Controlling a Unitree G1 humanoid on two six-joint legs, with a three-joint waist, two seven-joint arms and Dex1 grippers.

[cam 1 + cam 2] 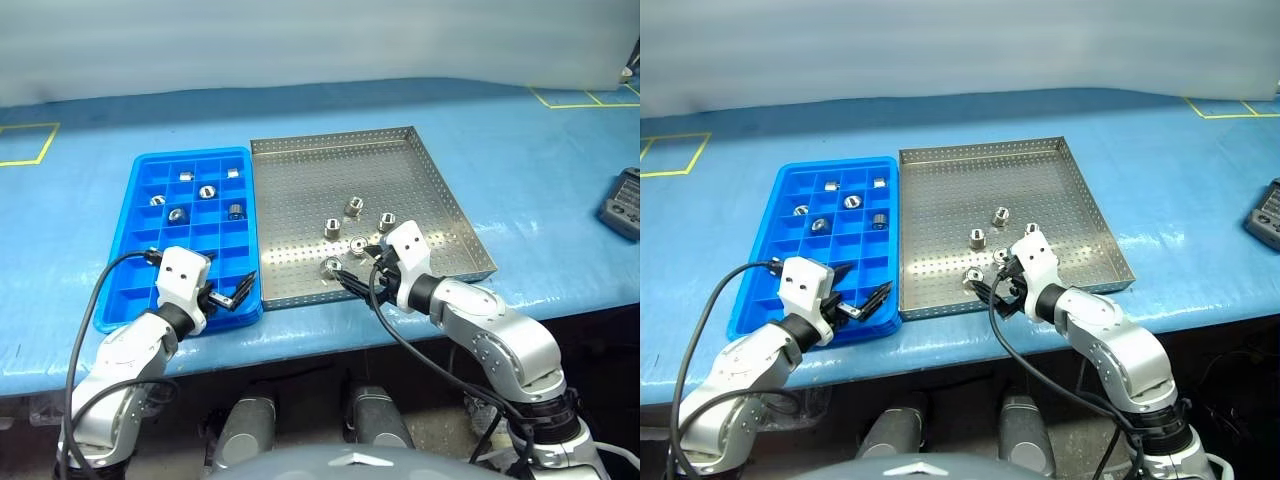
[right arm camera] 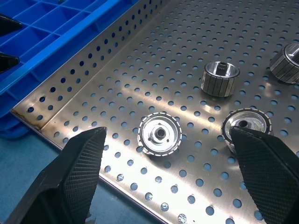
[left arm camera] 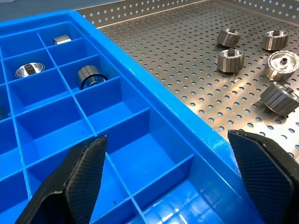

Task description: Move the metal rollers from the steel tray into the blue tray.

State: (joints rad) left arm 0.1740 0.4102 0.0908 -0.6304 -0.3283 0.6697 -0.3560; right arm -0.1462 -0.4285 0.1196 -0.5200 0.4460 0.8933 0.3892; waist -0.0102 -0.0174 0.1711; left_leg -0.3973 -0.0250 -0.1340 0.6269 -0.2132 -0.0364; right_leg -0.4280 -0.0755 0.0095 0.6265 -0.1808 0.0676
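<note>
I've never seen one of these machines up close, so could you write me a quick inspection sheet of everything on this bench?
Surface: blue table cover with yellow tape marks.
Job's things: steel tray holds five metal rollers; blue tray beside it holds six more in separate compartments.
Clutter: dark boxed object at the table's right edge, too small to identify.
Hands: left hand open, empty, over the blue tray's near corner; right hand open, empty, straddling a roller at the steel tray's front.
Cables: black cable looping from each wrist.
Surroundings: pale wall behind.
</note>
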